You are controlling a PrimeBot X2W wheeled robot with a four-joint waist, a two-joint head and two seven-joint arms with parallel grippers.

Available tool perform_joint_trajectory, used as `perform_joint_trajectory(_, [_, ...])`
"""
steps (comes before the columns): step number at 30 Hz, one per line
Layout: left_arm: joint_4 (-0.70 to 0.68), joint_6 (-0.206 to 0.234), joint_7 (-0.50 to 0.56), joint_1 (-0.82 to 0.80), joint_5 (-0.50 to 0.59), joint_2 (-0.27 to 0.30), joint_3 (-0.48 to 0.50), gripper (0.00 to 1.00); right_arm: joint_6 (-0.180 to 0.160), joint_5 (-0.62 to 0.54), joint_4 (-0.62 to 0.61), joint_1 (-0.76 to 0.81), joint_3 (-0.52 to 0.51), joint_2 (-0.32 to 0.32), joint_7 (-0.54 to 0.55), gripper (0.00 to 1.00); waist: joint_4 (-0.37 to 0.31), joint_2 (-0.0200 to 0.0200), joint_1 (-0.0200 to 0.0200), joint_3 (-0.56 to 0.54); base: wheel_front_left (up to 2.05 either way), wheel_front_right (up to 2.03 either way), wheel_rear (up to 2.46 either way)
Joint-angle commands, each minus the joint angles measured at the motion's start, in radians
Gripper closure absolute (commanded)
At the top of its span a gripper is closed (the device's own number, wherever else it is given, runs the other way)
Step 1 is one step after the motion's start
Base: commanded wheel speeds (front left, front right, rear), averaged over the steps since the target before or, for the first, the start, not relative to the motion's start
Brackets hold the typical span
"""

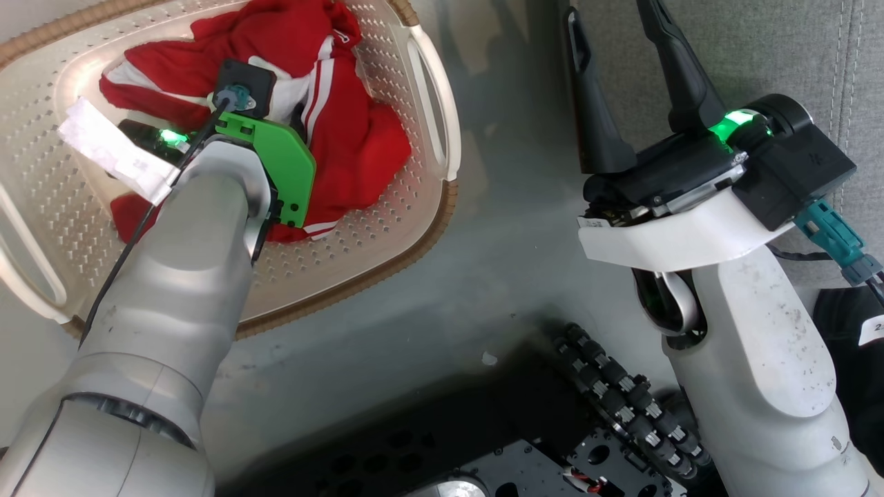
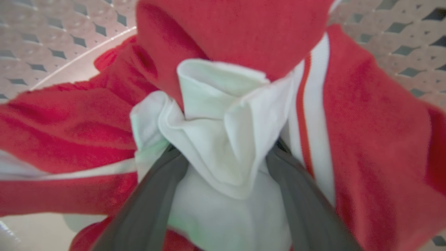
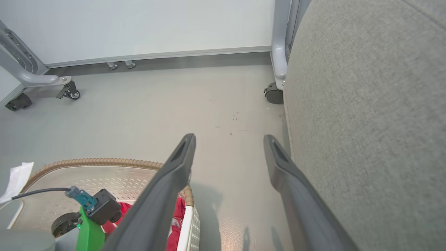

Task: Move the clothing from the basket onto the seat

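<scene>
Left gripper point(image 2: 224, 146): two dark fingers spread wide, sunk into the red soft clothing with white stripes point(image 1: 359, 138) and straddling a bunched white fold of it; nothing is pinched yet. The clothing lies heaped in the small oval cream-white perforated plastic basket with a brown woven-look rim point(image 1: 442, 207), which stands on the grey floor point(image 1: 511, 241). Step in hand looks like the first grasp, with nothing moved over so far. Next move, as I judge it: close the jaws on the white fold, lift straight up so the trailing cloth clears the basket wall, then carry it over to the large grey fabric-upholstered seat point(image 3: 366, 122). Right gripper point(image 3: 229, 137): jaws wide, empty, hanging over the floor between basket and seat, close beside the seat's edge. Writing: a white paper tag point(image 1: 114, 155) on the left forearm carries faint print, too small to read. A white label point(image 1: 871, 330) at the frame edge is cut off, possibly a digit. No brand can be read on the clothing.
</scene>
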Motion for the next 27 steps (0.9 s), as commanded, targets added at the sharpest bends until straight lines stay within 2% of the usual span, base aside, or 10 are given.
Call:
perform_joint_trajectory(1, [0.009, -0.003, 0.013, 0.001, -0.003, 0.009, 0.001, 0.00, 0.000, 0.005, 0.000, -0.008, 0.001, 0.000, -0.003, 0.00, -0.008, 0.0000, -0.0001, 0.007, 0.00, 0.00, 0.00])
perform_joint_trajectory(8, [0.016, -0.003, 0.079, 0.019, -0.018, 0.025, -0.004, 0.00, 0.000, 0.003, -0.009, 0.000, -0.002, 0.000, -0.003, 0.00, -0.015, 0.0000, -0.0001, 0.008, 0.00, 0.00, 0.00])
perform_joint_trajectory(9, [0.016, -0.010, 0.085, 0.020, -0.019, 0.026, -0.007, 0.65, 0.000, -0.001, -0.011, 0.001, -0.002, 0.000, -0.003, 0.00, -0.016, 0.0000, -0.0001, 0.008, 0.00, 0.00, 0.00])
perform_joint_trajectory(10, [0.016, -0.010, 0.090, 0.021, -0.019, 0.028, -0.008, 1.00, 0.000, -0.002, -0.013, 0.002, -0.002, 0.000, -0.003, 0.00, -0.017, 0.0000, -0.0001, 0.007, 0.00, 0.00, 0.00])
perform_joint_trajectory(18, [0.016, -0.027, 0.062, 0.023, -0.018, 0.049, -0.020, 1.00, 0.000, 0.005, -0.025, -0.005, 0.003, 0.000, -0.003, 0.00, -0.017, 0.0000, -0.0001, -0.007, 0.00, 0.00, 0.00])
perform_joint_trajectory(27, [0.004, -0.047, -0.104, 0.072, -0.049, 0.019, -0.014, 1.00, 0.000, -0.030, 0.002, 0.030, -0.005, -0.001, -0.003, 0.00, 0.042, 0.0000, -0.0001, -0.128, 0.00, 0.00, 0.00])
